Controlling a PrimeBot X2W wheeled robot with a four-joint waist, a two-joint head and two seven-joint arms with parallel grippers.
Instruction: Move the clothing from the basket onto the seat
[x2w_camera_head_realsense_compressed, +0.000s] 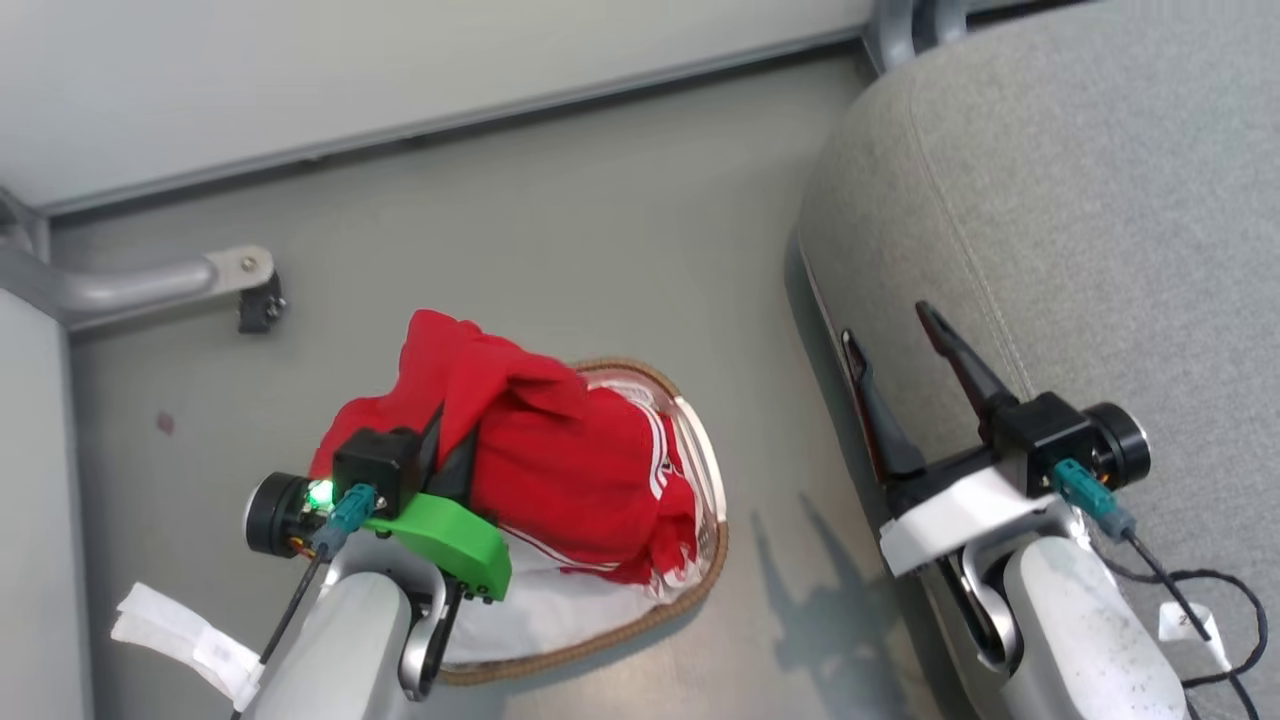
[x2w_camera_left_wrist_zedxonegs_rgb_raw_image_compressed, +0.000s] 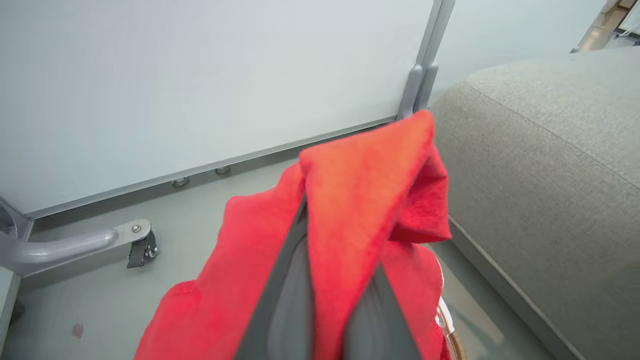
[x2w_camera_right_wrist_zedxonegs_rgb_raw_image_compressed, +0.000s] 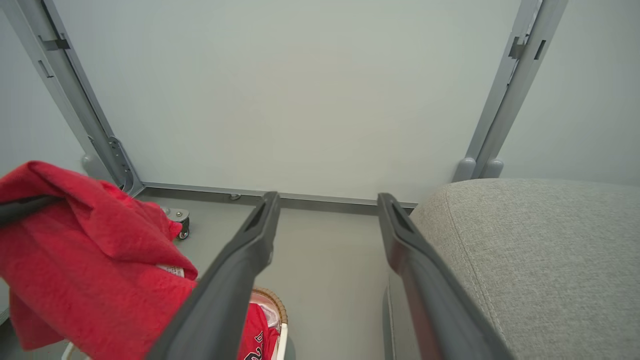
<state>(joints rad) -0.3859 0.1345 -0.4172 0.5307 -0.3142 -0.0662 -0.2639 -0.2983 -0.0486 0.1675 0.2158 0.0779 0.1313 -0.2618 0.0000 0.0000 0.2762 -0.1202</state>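
Your left gripper (x2w_camera_head_realsense_compressed: 448, 445) is clamped tight on the clothing (x2w_camera_head_realsense_compressed: 560, 450). In the left wrist view both dark fingers (x2w_camera_left_wrist_zedxonegs_rgb_raw_image_compressed: 290, 300) run up into a fold of red fabric, and the cloth is pinched between them and flops over the tips. The bunch hangs from that grip above the basket (x2w_camera_head_realsense_compressed: 715, 545), with its lower end drooping down toward the white liner (x2w_camera_head_realsense_compressed: 560, 610). Some red with white stripes lies against the far side of the basket, but I can't tell if that's the same piece or a second one. The right wrist view also catches a bit of red with printing down inside the basket.

The basket sits on the grey floor (x2w_camera_head_realsense_compressed: 600, 220), near the side edge of the seat (x2w_camera_head_realsense_compressed: 1100, 250) with a strip of bare floor between them. None of the red stuff is on the seat yet.

Your right gripper (x2w_camera_head_realsense_compressed: 885, 322) has its fingers spread wide with nothing between them. It hovers over the seat's near side edge, not touching the clothing or the basket.

Further out there's a pale wall panel along the far edge of the floor. A grey metal leg with a caster (x2w_camera_head_realsense_compressed: 255, 300) stands by the floor's left edge.
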